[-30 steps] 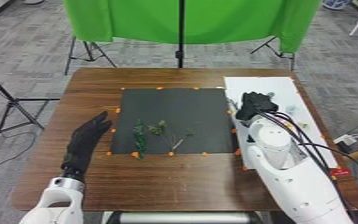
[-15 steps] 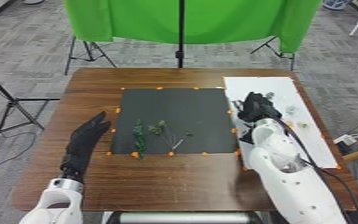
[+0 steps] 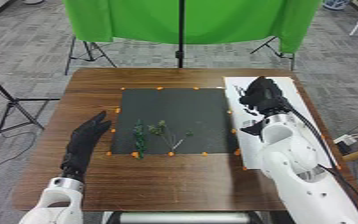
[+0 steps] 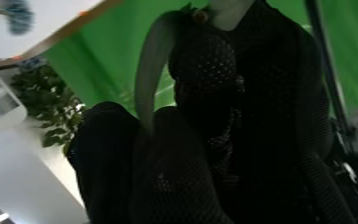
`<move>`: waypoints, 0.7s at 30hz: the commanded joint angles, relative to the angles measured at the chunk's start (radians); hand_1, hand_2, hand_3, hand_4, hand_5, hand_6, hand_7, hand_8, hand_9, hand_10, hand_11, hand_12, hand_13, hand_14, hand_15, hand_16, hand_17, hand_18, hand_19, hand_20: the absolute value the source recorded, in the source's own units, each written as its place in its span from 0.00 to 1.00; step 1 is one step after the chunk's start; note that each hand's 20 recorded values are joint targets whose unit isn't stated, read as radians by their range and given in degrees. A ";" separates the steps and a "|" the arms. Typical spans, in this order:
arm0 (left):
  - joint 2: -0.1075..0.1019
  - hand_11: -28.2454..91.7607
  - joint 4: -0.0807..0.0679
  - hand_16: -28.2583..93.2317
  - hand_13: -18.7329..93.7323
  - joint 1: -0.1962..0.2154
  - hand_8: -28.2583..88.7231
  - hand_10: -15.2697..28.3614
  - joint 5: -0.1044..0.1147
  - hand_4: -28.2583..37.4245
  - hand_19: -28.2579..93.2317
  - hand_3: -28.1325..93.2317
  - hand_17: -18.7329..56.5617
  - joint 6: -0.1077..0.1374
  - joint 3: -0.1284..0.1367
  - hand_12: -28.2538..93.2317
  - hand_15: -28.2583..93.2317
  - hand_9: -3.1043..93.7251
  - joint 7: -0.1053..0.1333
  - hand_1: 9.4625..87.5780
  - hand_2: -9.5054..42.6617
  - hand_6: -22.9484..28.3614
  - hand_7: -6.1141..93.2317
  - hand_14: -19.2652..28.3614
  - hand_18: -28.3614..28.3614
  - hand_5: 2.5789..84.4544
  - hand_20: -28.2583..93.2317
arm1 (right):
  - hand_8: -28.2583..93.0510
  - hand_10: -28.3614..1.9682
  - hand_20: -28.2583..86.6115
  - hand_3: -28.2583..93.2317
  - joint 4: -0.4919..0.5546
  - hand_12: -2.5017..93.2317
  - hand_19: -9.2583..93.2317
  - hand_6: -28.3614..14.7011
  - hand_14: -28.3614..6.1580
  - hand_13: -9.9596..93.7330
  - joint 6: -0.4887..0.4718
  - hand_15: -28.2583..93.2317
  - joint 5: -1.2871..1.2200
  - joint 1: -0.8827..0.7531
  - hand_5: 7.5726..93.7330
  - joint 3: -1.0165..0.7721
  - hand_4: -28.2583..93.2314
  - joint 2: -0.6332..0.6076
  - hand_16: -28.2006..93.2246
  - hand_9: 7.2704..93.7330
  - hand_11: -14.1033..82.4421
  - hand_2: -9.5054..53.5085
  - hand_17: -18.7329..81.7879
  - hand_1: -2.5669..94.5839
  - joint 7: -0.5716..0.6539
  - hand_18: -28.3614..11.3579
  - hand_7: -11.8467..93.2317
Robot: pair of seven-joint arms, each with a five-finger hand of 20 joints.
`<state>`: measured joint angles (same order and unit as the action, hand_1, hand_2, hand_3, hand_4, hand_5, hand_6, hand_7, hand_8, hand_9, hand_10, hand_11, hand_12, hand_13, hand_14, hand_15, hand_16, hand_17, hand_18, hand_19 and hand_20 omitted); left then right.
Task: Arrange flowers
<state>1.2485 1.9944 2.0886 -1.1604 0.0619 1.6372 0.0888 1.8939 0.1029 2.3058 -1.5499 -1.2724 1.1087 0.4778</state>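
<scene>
Farther toward twelve o'clock over the white sheet [image 3: 287, 86], the right hand [image 3: 266, 97] has moved, fingers curled inward, pinching a grey-green leaf [image 4: 150, 70], its arm reaching from five o'clock. Green sprigs [image 3: 140, 137] lie at seven o'clock on the dark mat [image 3: 180, 107].

My left arm [image 3: 53, 204] and right arm [image 3: 291, 150] are smooth, rounded white shells, the right one dotted with small dark spots. Black cables [image 3: 317, 132] trail along it. My left hand [image 3: 83, 142] wears black fabric above a silvery wrist collar [image 3: 67, 183]; my right hand [image 3: 262, 96] has black mesh.
</scene>
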 commanded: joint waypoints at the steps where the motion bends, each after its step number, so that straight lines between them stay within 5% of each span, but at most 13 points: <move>1: 0.008 0.33 0.002 0.23 0.43 0.013 0.20 0.64 0.004 0.04 0.24 0.77 0.31 -0.011 0.002 0.33 0.30 0.46 -0.010 0.16 0.16 0.54 0.09 0.67 0.67 0.44 0.36 | 0.44 0.56 0.84 0.08 0.083 0.32 1.00 0.55 0.80 1.00 -0.044 0.83 -0.016 -0.073 0.85 0.067 0.76 0.064 0.48 0.93 0.72 0.00 0.95 0.87 0.011 0.50 0.46; 11: 0.005 0.34 0.000 0.24 0.43 0.007 0.20 0.64 0.003 0.04 0.24 0.78 0.31 -0.016 -0.001 0.33 0.30 0.46 -0.014 0.16 0.16 0.54 0.10 0.67 0.67 0.44 0.36 | 0.44 0.56 0.84 0.09 0.073 0.32 1.00 0.55 0.80 1.00 -0.070 0.83 -0.037 -0.112 0.84 0.156 0.75 0.161 0.47 0.92 0.72 0.00 0.95 0.87 0.019 0.51 0.45; 12: 0.005 0.34 0.000 0.24 0.43 0.007 0.19 0.64 0.003 0.04 0.24 0.78 0.31 -0.016 -0.001 0.33 0.30 0.46 -0.013 0.16 0.16 0.54 0.10 0.67 0.67 0.44 0.36 | 0.44 0.55 0.83 0.24 0.070 0.32 1.00 0.55 0.81 1.00 -0.073 0.83 -0.034 -0.113 0.84 0.162 0.64 0.165 0.48 0.92 0.72 0.00 0.95 0.80 0.020 0.51 0.45; 13: 0.006 0.34 -0.001 0.24 0.43 0.007 0.19 0.64 0.003 0.04 0.24 0.78 0.31 -0.019 -0.001 0.33 0.30 0.46 -0.016 0.16 0.16 0.54 0.10 0.67 0.67 0.44 0.36 | 0.44 0.55 0.84 0.53 0.065 0.32 1.00 0.55 0.80 1.00 -0.074 0.83 -0.028 -0.116 0.84 0.165 0.42 0.170 0.47 0.92 0.72 0.00 0.95 0.68 0.021 0.51 0.45; 14: 0.005 0.34 -0.002 0.24 0.43 0.007 0.19 0.64 0.003 0.04 0.24 0.78 0.31 -0.020 -0.002 0.33 0.30 0.46 -0.017 0.16 0.16 0.54 0.10 0.67 0.67 0.44 0.36 | 0.44 0.55 0.84 0.65 0.059 0.32 1.00 0.55 0.80 1.00 -0.073 0.82 -0.023 -0.120 0.84 0.165 0.33 0.175 0.47 0.92 0.72 0.00 0.95 0.63 0.021 0.51 0.45; 21: 0.005 0.34 0.003 0.24 0.43 0.018 0.19 0.65 0.005 0.04 0.24 0.78 0.31 -0.020 0.003 0.33 0.30 0.46 -0.020 0.15 0.16 0.54 0.10 0.67 0.67 0.44 0.36 | 0.44 0.55 0.84 0.68 0.051 0.31 1.00 0.55 0.80 1.00 -0.054 0.82 0.001 -0.171 0.84 0.138 0.30 0.207 0.47 0.92 0.72 0.00 0.95 0.62 0.028 0.51 0.46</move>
<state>1.2486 1.9950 2.0889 -1.1602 0.0518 1.6373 0.0838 1.9530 0.0349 2.2757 -1.6666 -1.1184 1.2890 0.4977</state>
